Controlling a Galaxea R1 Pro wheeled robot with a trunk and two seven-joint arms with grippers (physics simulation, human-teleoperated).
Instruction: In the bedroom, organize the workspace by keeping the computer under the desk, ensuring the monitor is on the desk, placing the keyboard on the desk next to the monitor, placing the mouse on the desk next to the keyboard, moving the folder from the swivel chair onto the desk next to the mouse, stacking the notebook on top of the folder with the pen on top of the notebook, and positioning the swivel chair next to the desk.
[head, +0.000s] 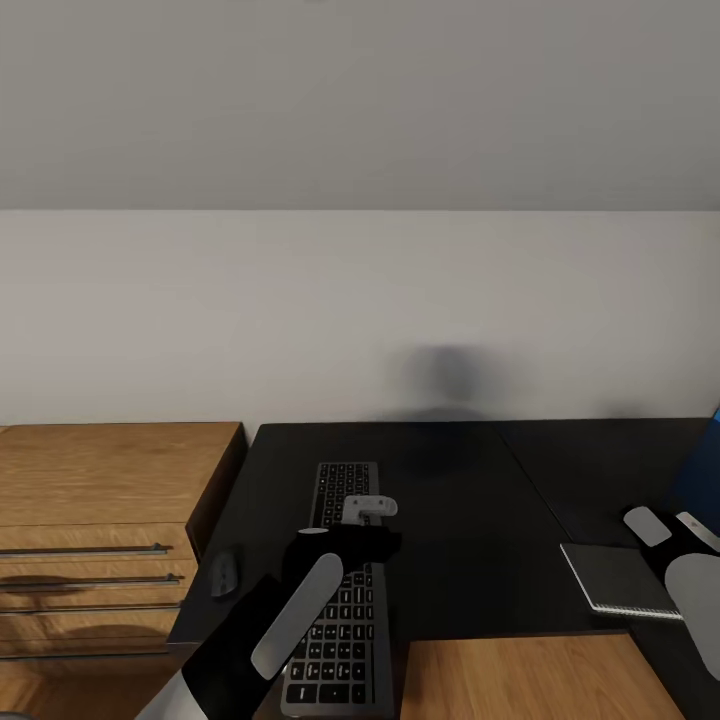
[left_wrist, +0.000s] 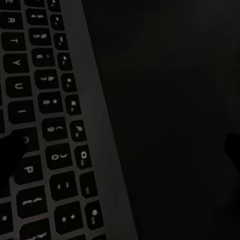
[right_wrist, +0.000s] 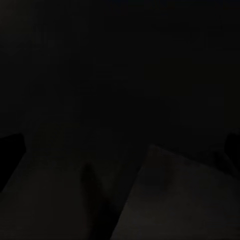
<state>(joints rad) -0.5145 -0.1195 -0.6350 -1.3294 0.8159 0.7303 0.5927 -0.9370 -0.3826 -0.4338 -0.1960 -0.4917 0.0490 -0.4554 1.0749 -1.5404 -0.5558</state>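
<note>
While the left arm reaches over the black desk (head: 450, 520) in the head view, its gripper (head: 368, 510) hovers above the keyboard (head: 340, 590), which lies on the desk with its long axis running from the near edge toward the wall, its far end nearly straight at the wall. The mouse (head: 224, 574) rests just beside the keyboard's left side, near the desk's edge by a wooden dresser (head: 100, 500). At right, the notebook (head: 618, 578) lies flat near the desk's front edge, with the right gripper (head: 668, 530) just beside it and a blue object (head: 700, 470) behind. No monitor can be made out here.

From the left wrist, the keyboard (left_wrist: 45, 130) runs diagonally across dark desk (left_wrist: 170, 120); dark fingertips (left_wrist: 10, 155) at the frame edges appear spread, one over the keys, nothing between them.

From the right wrist, the scene is almost black; a faint pale corner, likely the notebook (right_wrist: 170, 195), is all that reads, and whether those fingers are apart cannot be told.

Judged from this, turning the keyboard to lie along the wall calls for a grip across its narrow width near the middle, lifted level so it does not pivot or strike the mouse.
</note>
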